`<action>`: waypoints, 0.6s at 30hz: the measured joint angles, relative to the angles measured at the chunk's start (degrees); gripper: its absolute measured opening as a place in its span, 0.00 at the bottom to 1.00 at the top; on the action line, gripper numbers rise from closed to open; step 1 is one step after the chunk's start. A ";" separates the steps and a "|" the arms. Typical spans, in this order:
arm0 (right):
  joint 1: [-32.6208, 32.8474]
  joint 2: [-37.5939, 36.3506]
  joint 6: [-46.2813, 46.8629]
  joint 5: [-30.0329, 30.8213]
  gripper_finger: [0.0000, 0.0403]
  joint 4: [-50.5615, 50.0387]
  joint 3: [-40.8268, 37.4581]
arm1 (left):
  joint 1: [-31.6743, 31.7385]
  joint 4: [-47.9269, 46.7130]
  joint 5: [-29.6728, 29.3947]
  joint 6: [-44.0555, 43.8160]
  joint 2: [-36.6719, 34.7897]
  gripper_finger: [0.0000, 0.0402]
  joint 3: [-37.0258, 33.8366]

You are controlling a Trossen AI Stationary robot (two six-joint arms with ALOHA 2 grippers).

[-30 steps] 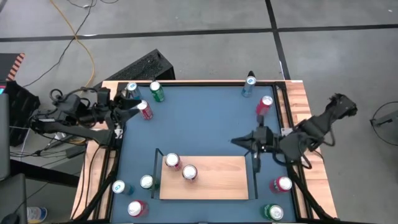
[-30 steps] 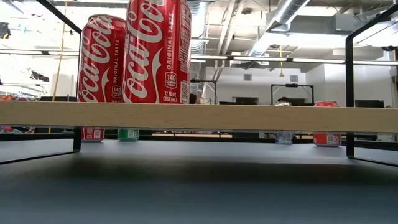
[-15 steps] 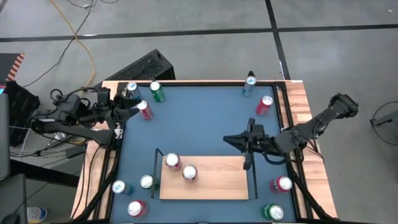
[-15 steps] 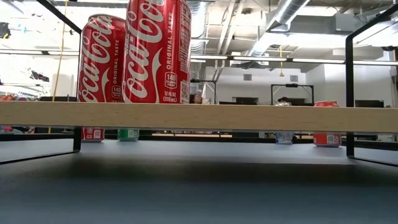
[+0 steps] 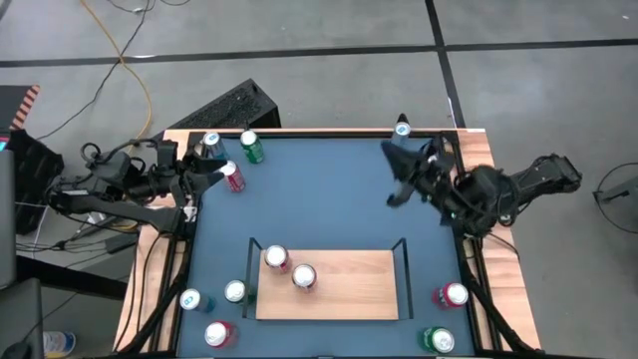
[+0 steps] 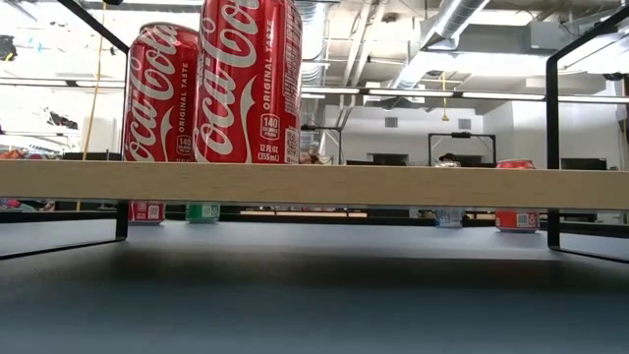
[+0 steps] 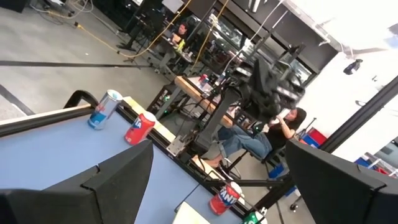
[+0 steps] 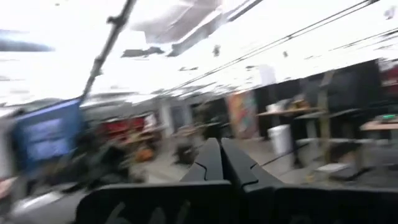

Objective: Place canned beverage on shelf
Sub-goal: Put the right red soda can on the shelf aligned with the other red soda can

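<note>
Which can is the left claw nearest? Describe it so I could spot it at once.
Look at the blue table's far left corner, where three cans cluster. It is the red can by the open left claw; its neighbours are a green can and a blue can.

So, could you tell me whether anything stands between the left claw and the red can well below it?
Nothing visible does. The open left claw hovers at the table's far left corner, with the red can well below its tips. A blue can and a green can stand beside it, not between.
</note>
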 joint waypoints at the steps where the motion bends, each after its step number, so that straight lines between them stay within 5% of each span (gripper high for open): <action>1: -1.23 -0.43 -0.10 0.00 0.00 0.19 0.00 | 0.01 0.00 0.00 -0.11 0.00 0.88 0.00; 18: -14.79 -3.69 1.25 -0.16 0.00 -6.19 0.02 | 0.01 0.11 -3.04 -1.51 0.00 0.88 0.00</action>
